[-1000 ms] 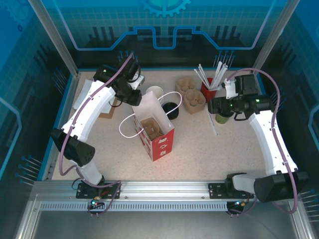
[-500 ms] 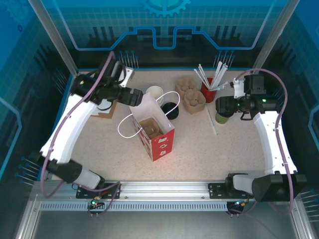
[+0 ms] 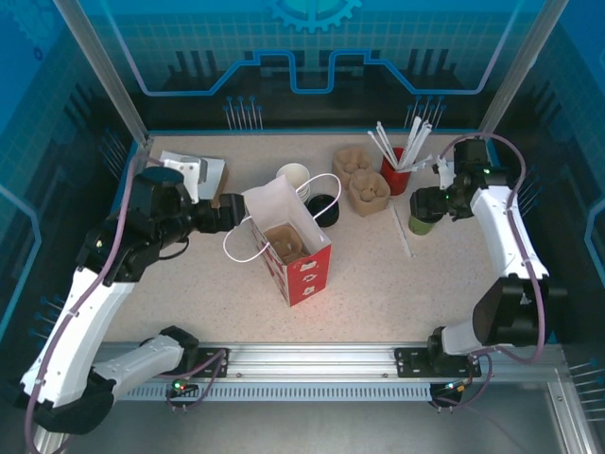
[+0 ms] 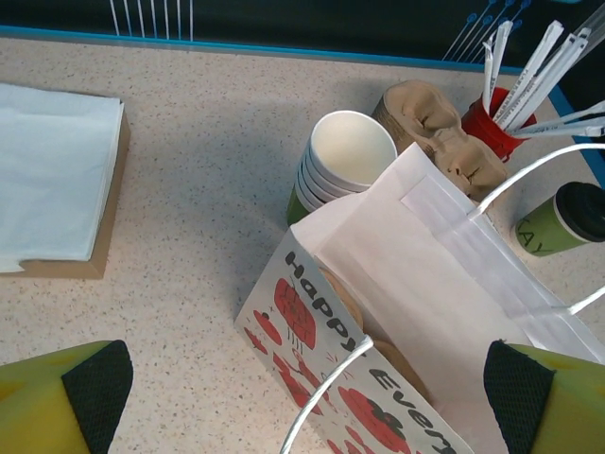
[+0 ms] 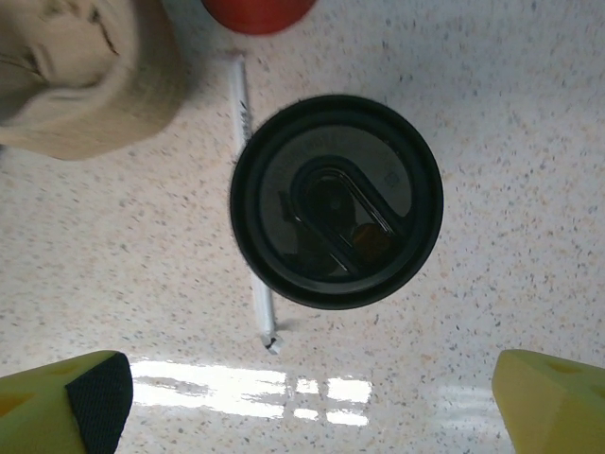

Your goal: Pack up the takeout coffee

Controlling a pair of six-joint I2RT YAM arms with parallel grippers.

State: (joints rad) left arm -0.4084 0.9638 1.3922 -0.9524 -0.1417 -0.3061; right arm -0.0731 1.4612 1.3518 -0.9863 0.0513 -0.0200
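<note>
Reading the table [image 3: 378,284] from overhead as a clock, with twelve at the far wall, the coffee cup [image 3: 422,224] is standing upright at about two o'clock, near the right edge. Bare tabletop is lying open from there toward five o'clock. The right gripper [image 3: 427,202] is hovering over the cup with its fingers spread wide, gripping nothing. The paper bag [image 3: 288,236] is standing near the centre with its mouth open and a cardboard insert [image 3: 284,243] inside. The left gripper [image 3: 230,216] is sitting at the bag's nine o'clock, just beside its white wall, also spread wide and empty. Most of the six o'clock half of the table is lying bare.

The right wrist camera is looking straight down on the cup's black lid [image 5: 337,200], which the overhead view is partly hiding. The yellow fingers [image 5: 66,397] are sitting clear of it. A loose straw [image 5: 253,189] is lying along the lid's nine o'clock side; whether it is touching the cup I cannot tell.

The left wrist camera is showing the bag's red print and the cup's green side, well beyond the bag.

A stack of cups [image 3: 293,174] and a dark round thing [image 3: 326,210] are crowding the bag's far side. Cardboard carriers [image 3: 361,180] and a red cup of straws [image 3: 395,175] are standing between bag and coffee. Napkins [image 3: 203,175] are lying at ten o'clock.
</note>
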